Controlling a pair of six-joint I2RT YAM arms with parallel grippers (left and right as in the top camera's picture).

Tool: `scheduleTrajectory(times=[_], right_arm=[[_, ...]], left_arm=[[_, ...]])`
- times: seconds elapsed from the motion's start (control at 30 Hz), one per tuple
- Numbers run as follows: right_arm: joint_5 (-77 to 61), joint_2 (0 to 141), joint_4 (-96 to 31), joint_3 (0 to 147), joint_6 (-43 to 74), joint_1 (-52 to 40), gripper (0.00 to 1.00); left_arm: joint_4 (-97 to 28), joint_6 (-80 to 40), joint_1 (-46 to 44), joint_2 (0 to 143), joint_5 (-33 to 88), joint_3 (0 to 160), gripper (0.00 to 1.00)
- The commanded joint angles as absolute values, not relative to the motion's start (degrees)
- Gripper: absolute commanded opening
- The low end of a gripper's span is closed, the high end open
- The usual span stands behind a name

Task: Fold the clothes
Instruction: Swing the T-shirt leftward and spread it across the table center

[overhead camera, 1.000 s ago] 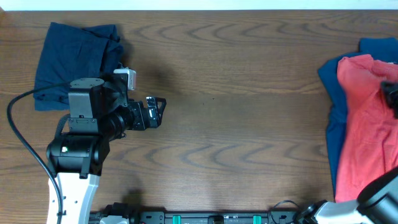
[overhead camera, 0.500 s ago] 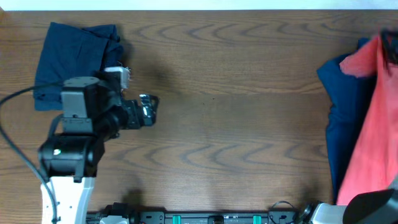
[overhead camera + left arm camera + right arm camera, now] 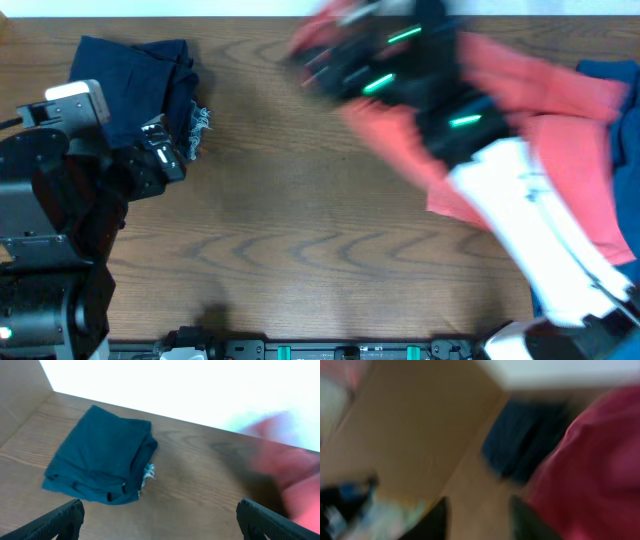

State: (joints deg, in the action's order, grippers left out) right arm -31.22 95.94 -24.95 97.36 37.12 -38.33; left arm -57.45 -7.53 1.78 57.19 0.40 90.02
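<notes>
The clothes here are a coral-red T-shirt [image 3: 560, 110] and dark-blue garments. The red shirt is stretched in a blur across the right half of the table, trailing behind my right arm. My right gripper [image 3: 325, 62] is a dark smear near the table's far edge at the middle. In the right wrist view its fingers [image 3: 479, 502] stand apart with bare wood between them, and the red shirt [image 3: 600, 470] lies just to their right. My left gripper [image 3: 160, 507] is wide open and empty, just short of a folded dark-blue garment [image 3: 100, 460] at the far left [image 3: 130, 75].
Another blue garment [image 3: 615, 80] lies under the red shirt at the right edge. The left arm's wrist and forearm fill the near left corner. A dark rail [image 3: 300, 350] runs along the front edge of the wooden table [image 3: 300, 230].
My right arm has swept fast from the far right to the far middle, pulling the red shirt leftward, and its jaws have parted. The left arm has drawn back to the left.
</notes>
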Motion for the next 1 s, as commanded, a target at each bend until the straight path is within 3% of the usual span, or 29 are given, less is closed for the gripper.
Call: scheduleTrajectory(times=[0.0,0.1,0.37,0.57,0.7,0.77,0.87,0.97], right_arm=[[-26.2,97.5,-28.1,98.0,31.9,-42.1,0.59],[-23.8,97.1,-31.7,98.0,29.0,-40.5,0.66],[-21.3,91.8,-44.0,98.0,23.1,-27.7,0.67],[-21.0,87.2,-54.5,98.0,21.5,-14.6,0.66],[-21.0,85.1,-59.9,98.0,20.5,-7.6,0.66],[-20.9,84.6,-62.5,98.0,20.5,-4.6,0.67],[-20.2,84.6,-65.7,98.0,20.2,-0.5,0.70],[-16.4,84.6,-68.6,98.0,20.1,3.6,0.73]], left_arm=[[-58.3,-7.1,2.0,57.5,-2.7,90.8,0.98],[-58.5,-7.1,2.0,57.6,-2.6,90.8,0.98],[-61.0,-7.1,1.8,61.5,5.9,90.5,0.98],[-65.2,-1.3,-1.5,72.4,16.8,89.1,0.99],[-66.0,0.5,-5.4,82.7,18.0,89.1,0.97],[-66.0,2.0,-7.2,87.9,17.9,89.1,0.85],[-65.5,2.2,-8.9,95.6,16.9,89.1,0.84],[-63.9,2.1,-9.0,103.2,16.9,89.1,0.58]])
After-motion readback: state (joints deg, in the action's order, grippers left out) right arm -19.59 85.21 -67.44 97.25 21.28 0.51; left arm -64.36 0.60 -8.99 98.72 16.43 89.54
